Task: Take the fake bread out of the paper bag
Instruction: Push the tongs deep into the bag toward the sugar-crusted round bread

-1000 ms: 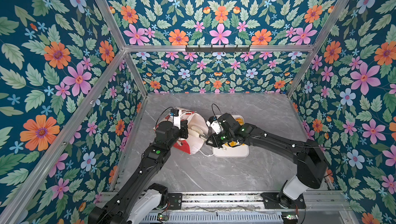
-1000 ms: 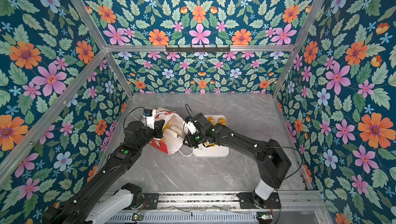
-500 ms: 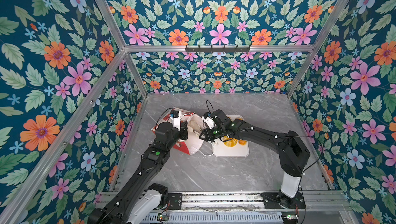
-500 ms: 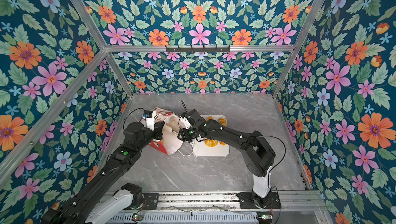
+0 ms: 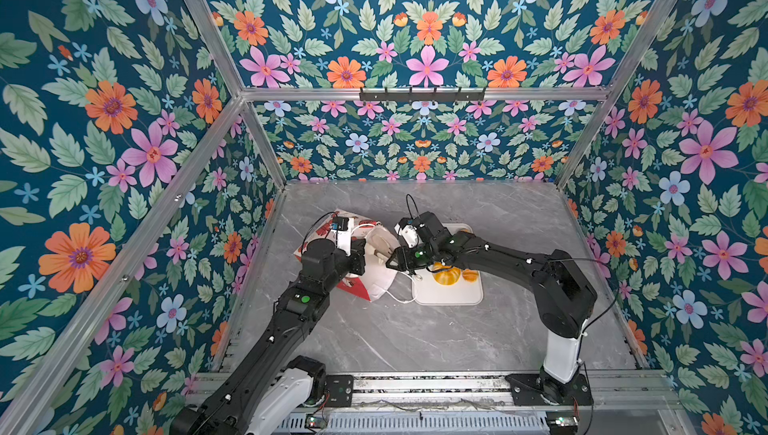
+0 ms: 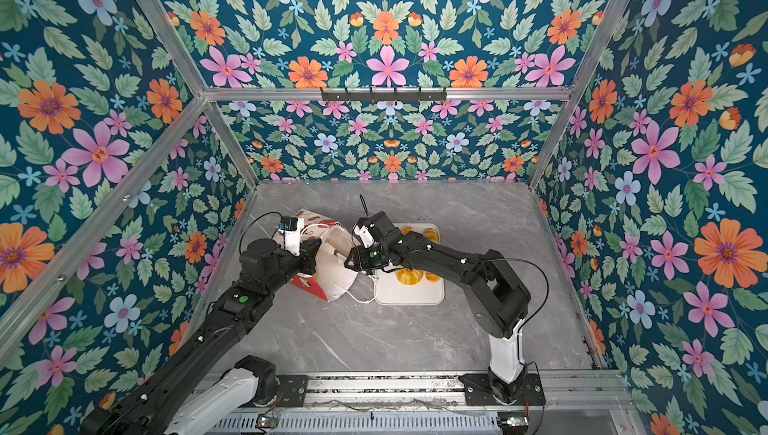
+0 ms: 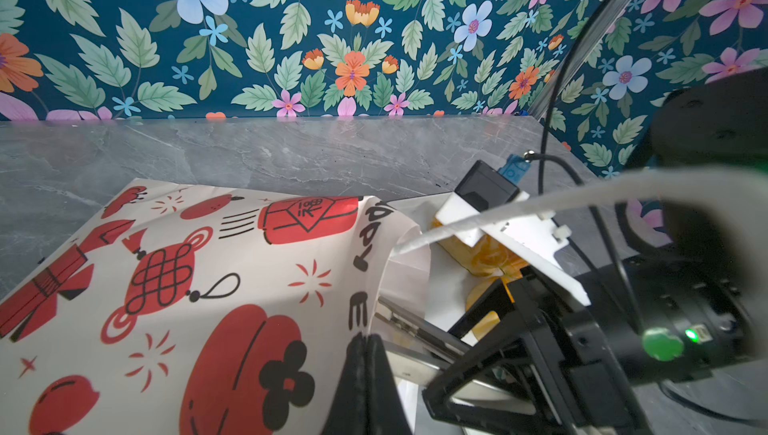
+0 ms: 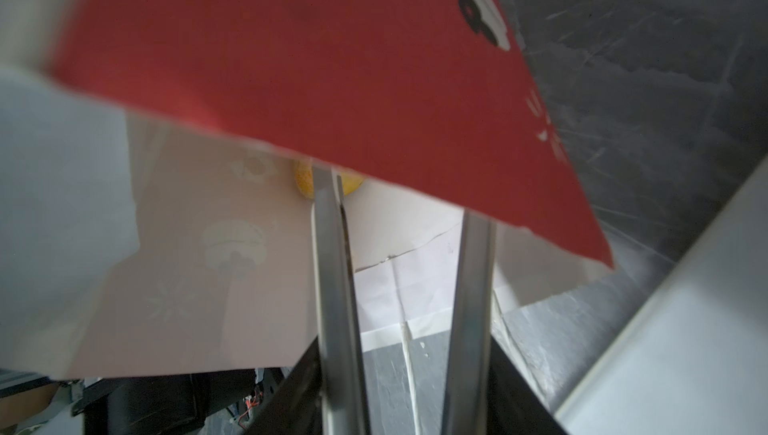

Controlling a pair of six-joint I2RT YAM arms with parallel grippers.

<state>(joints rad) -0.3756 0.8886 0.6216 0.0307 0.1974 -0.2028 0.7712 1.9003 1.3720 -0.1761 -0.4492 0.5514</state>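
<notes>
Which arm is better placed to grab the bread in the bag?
Right: its open end effector is inside the paper bag's mouth, facing the fake bread; the left end effector grips its rim.

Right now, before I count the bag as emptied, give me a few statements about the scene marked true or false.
1. The paper bag lies on its side, mouth toward the white tray. True.
2. The left gripper is open, clear of the bag. False: it is shut on the bag's rim.
3. The right gripper reaches into the bag's mouth. True.
4. The tray is bare. False: a glossy fluted ring and a smaller pastry lie on it.
5. No bread is left inside the bag. False: the right wrist view shows a yellow piece deep inside.
</notes>
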